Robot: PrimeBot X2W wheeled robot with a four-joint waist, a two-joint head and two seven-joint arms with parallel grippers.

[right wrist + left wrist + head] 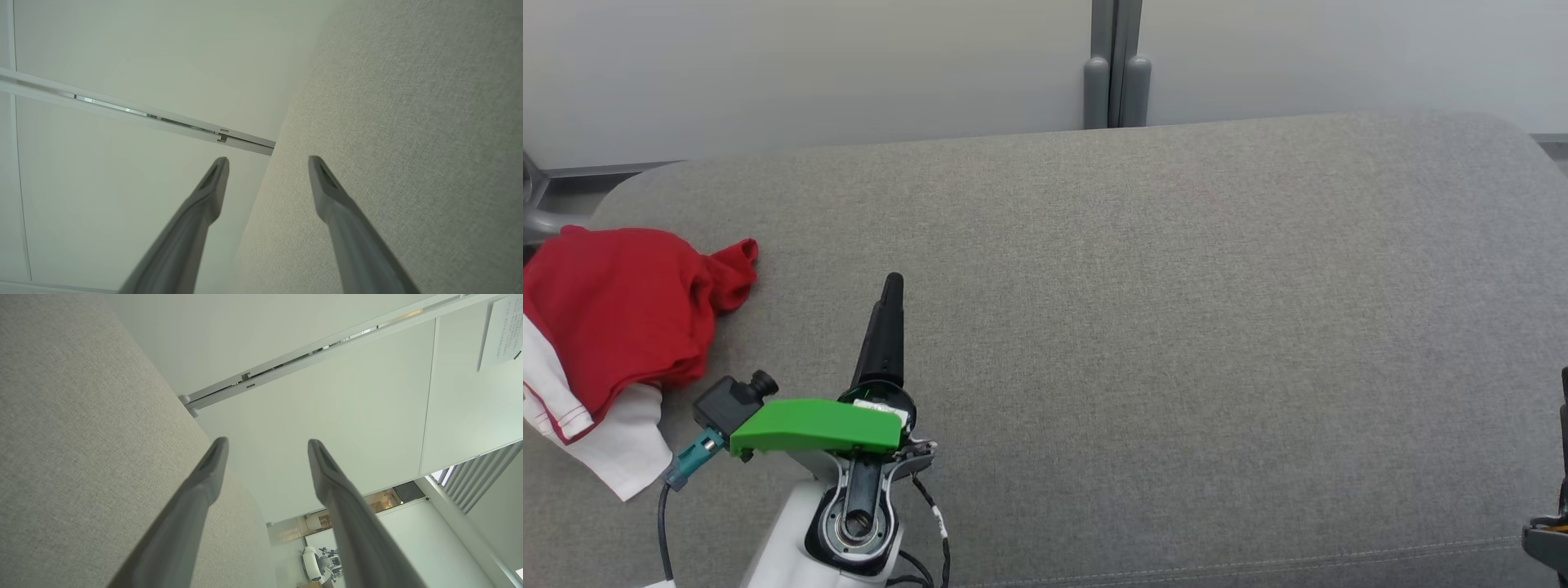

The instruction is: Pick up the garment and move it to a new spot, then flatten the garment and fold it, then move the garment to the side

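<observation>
Fingers of the left gripper [267, 440] and the right gripper [268, 158] were seen spread wide, nothing held between them, at each wrist frame's bottom. Farther off, the red-and-white garment [613, 318] was seen crumpled at mid-left on the grey cushion [1135, 327].

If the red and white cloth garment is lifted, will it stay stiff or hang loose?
Probably floppy: the crumpled red and white cloth garment lies in soft folds. Likely light: thin fabric. It may drag on the textured grey upholstered surface.
</observation>
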